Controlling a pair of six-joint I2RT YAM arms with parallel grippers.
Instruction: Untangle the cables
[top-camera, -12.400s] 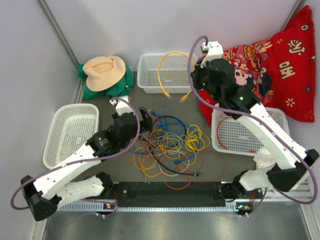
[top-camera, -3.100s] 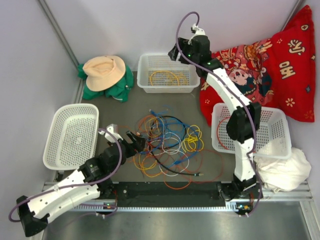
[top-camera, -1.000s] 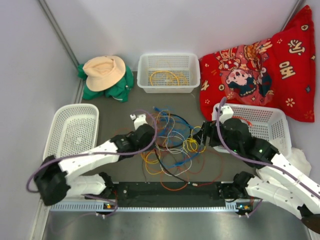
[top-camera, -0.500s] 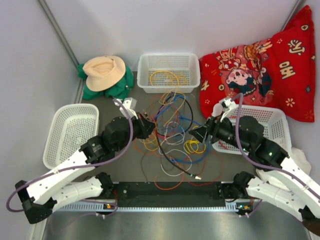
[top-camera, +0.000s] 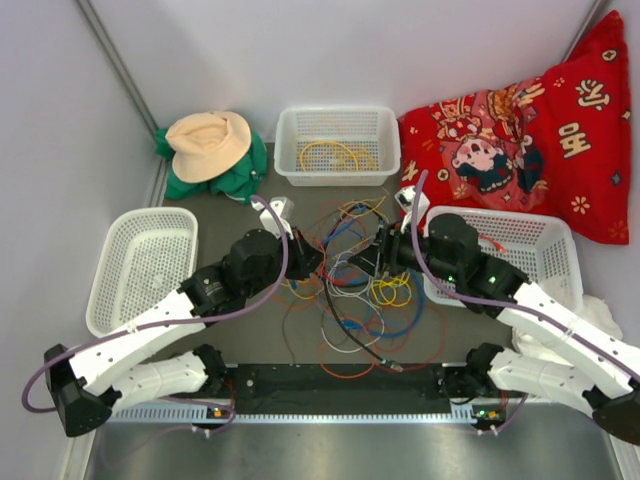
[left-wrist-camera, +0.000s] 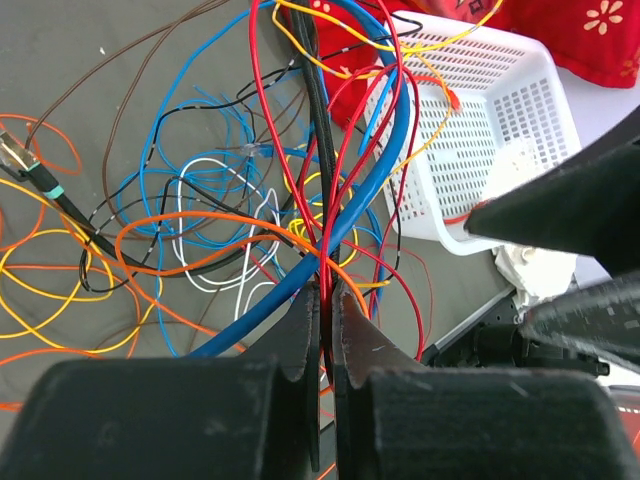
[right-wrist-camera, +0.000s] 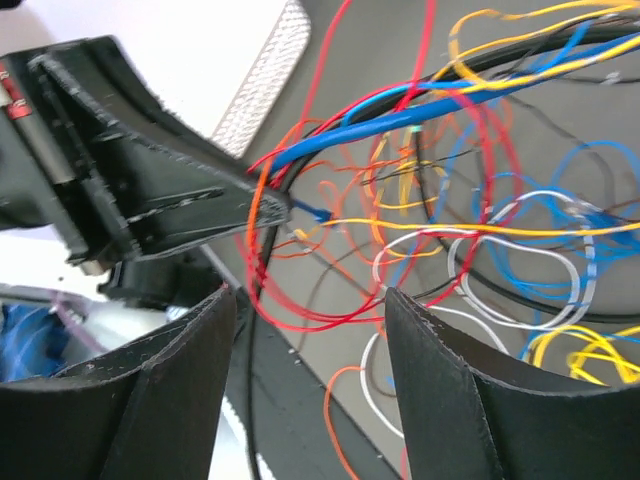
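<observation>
Cables (top-camera: 352, 285): a loose snarl of thin cords in red, blue, orange, yellow, white and black, in the middle of the table (top-camera: 225, 215) between the two arms, with part of the bunch lifted off the surface.
Handling: light and limp, I'd say, with slick sheaths. Pull one loop and its neighbours will drag along, and the small end plugs look apt to snag.
Where to hold: probably a single strand out on a free loop or close to a plug, not the crowded middle.
Left gripper (left-wrist-camera: 325, 296): clenched tight on thin red strands, with a thick blue cord running up right beside the jaws.
Right gripper (right-wrist-camera: 306, 300): fingers spread and gripping nothing. Red loops hang in the gap, and it faces the left one at close quarters.
Far basket (top-camera: 290, 125): holds one coiled yellow cord (top-camera: 335, 155), well apart from the snarl.
Right basket (top-camera: 545, 232): just beside the right arm.
Left basket (top-camera: 140, 262): off to the left side of the snarl.
</observation>
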